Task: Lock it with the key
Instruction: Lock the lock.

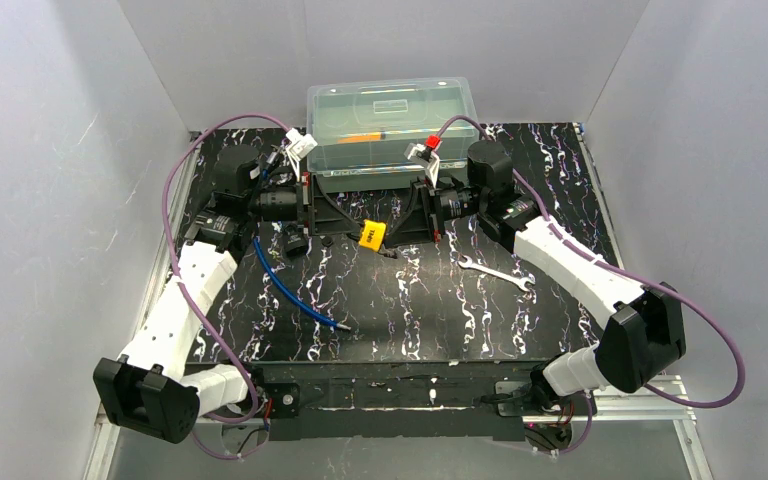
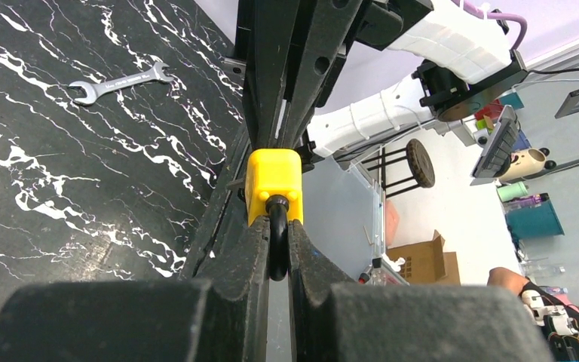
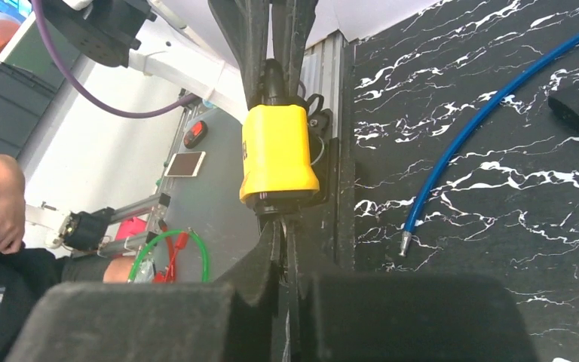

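Left claw (image 2: 277, 226): clamped on the black shackle (image 2: 277, 253) of the yellow padlock (image 2: 273, 181), fingers tight on either side of the loop.
Right claw (image 3: 281, 235): together, pads pressed shut just under the padlock's keyhole end; a thin pale sliver between them, too small to say whether the key's blade.
Padlock: held off the tabletop (image 1: 410, 320) between the two claws, mid-scene in front of the box; shackle toward the left arm, keyhole end toward the right arm.
Key (image 1: 391, 253): small silvery bit just below the padlock's lower end, close by the right claw's tips in the top view; blade not visible. In the right wrist view, thin wire ring (image 3: 319, 151) beside the padlock's body.
Wrench (image 1: 496, 272): flat on the tabletop, right of the padlock and apart from it, under the right arm's forearm.
Blue tube (image 1: 290, 290): curved across the tabletop left of centre, metal tip toward the near edge.
Black block (image 1: 295, 243): on the tabletop beside the left claw.
Clear lidded box (image 1: 392, 125): at the far edge, behind both claws.
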Robot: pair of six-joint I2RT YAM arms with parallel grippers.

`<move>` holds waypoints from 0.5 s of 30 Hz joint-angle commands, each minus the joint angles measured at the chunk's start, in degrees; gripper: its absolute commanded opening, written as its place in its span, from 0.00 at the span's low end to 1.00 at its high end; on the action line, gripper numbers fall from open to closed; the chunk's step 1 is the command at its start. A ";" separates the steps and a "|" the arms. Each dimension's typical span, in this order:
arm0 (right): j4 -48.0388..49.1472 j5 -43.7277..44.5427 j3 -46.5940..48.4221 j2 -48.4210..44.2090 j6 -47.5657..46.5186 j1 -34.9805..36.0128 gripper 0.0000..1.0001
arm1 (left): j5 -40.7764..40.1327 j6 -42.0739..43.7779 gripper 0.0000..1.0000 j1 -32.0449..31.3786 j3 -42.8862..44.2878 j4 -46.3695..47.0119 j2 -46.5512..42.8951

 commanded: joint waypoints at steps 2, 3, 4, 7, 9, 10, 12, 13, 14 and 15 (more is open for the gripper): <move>-4.67 0.00 -0.50 -2.52 -5.22 -0.82 0.01 | 3.76 -1.18 0.00 6.00 1.70 3.26 -0.31; -4.93 0.09 -0.95 -2.72 -5.46 -1.09 0.01 | 4.08 -2.07 0.00 7.34 1.80 4.43 -0.14; -5.06 0.15 -1.34 -2.88 -5.61 -1.38 0.01 | 4.43 -2.93 0.00 8.58 1.92 5.59 0.05; -5.19 0.17 -2.23 -3.05 -5.83 -2.50 0.01 | 5.63 -6.13 0.00 12.84 2.49 9.46 1.00; -5.35 0.74 -2.55 -2.85 -6.25 -3.09 0.01 | 5.99 -6.89 0.00 14.90 2.93 10.33 1.51; -6.19 1.71 -2.53 -2.72 -7.01 -3.21 0.01 | 5.92 -6.43 0.00 15.37 3.14 10.10 1.65; -9.52 4.97 -2.07 -2.26 -9.59 -3.33 0.01 | 5.35 -4.68 0.00 17.16 3.27 8.42 1.65; -10.32 7.11 -2.01 -1.90 -10.59 -3.33 0.01 | 4.81 -3.50 0.00 17.70 3.21 7.20 1.54; -10.50 9.35 -2.13 -1.51 -11.02 -3.32 0.01 | 4.27 -2.40 0.00 17.91 3.12 6.15 1.45; -10.40 11.89 -2.30 -1.08 -11.26 -3.31 0.01 | 3.80 -1.50 0.00 18.07 2.95 5.27 1.31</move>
